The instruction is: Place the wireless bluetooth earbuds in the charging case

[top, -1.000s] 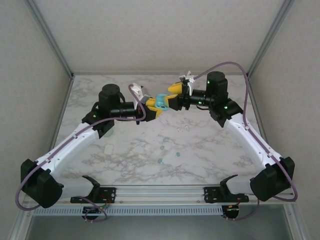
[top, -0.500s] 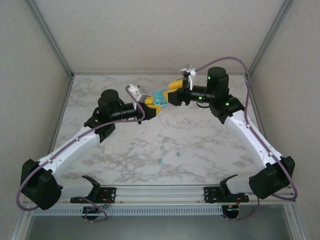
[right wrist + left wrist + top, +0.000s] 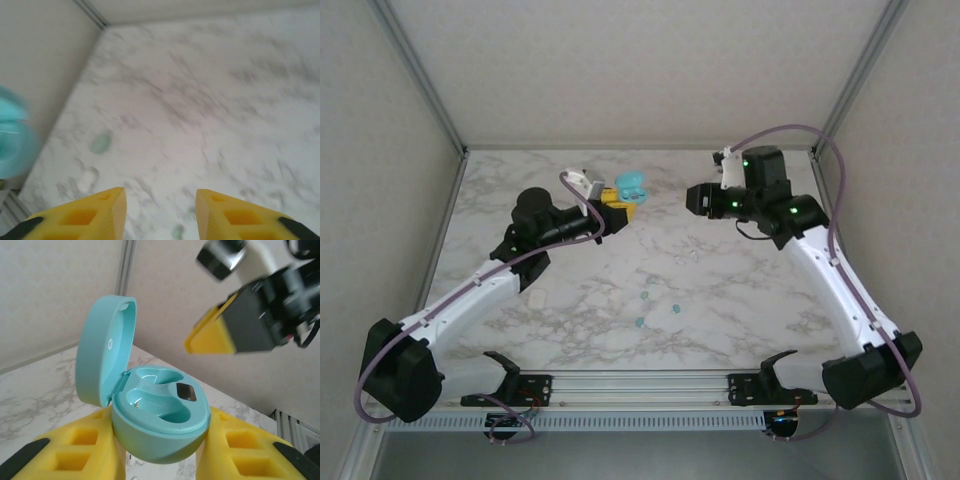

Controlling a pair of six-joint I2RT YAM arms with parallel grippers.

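The wireless bluetooth earbuds lie loose on the marble table — three tiny teal bits in the middle of its near half, apart from one another and well apart from both grippers. The charging case is teal and is held up off the table toward the far side, a little left of centre. Its lid stands open, hinged upright on the left in the left wrist view, and both wells in the base are empty. The left gripper is clamped on the base of the case, with one yellow finger pressed to each side of it. The right gripper hangs to the right of the case, apart from it, over the far right part of the table. Its two yellow fingers stand apart with a plain gap, holding nothing. From the right wrist the case is a teal blur at the left edge. A pale mint piece lies on the table just beside the left arm — too small to tell what it is
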